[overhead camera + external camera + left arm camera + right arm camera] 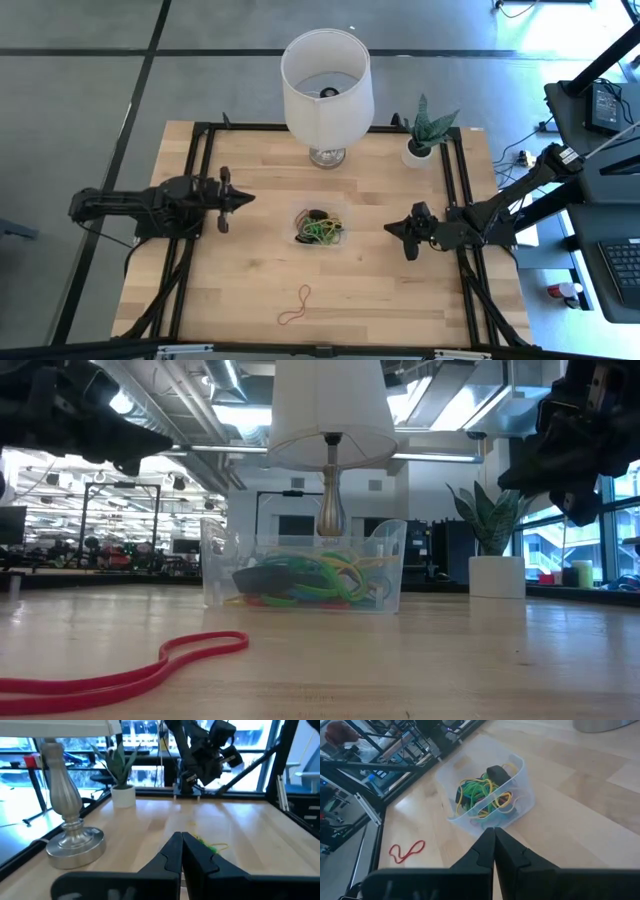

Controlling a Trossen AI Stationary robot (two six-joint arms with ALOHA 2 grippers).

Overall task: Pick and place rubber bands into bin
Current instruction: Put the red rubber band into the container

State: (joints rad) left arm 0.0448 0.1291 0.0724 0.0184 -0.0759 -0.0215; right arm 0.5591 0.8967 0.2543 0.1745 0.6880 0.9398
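The clear plastic bin (pixel 320 227) stands at the table's middle and holds several rubber bands (pixel 482 795) in green, yellow, red and black. One red rubber band (pixel 295 306) lies flat on the wood near the table's near edge, also seen as a red loop (pixel 120 675) in the low view. My left gripper (pixel 247 198) hovers left of the bin, shut and empty. My right gripper (pixel 390 229) hovers right of the bin, shut and empty, pointing at it.
A white lampshade on a metal lamp base (pixel 327 155) stands at the far middle of the table. A white plant pot (pixel 418 152) with a green plant is at the far right. Bare wood lies around the red band.
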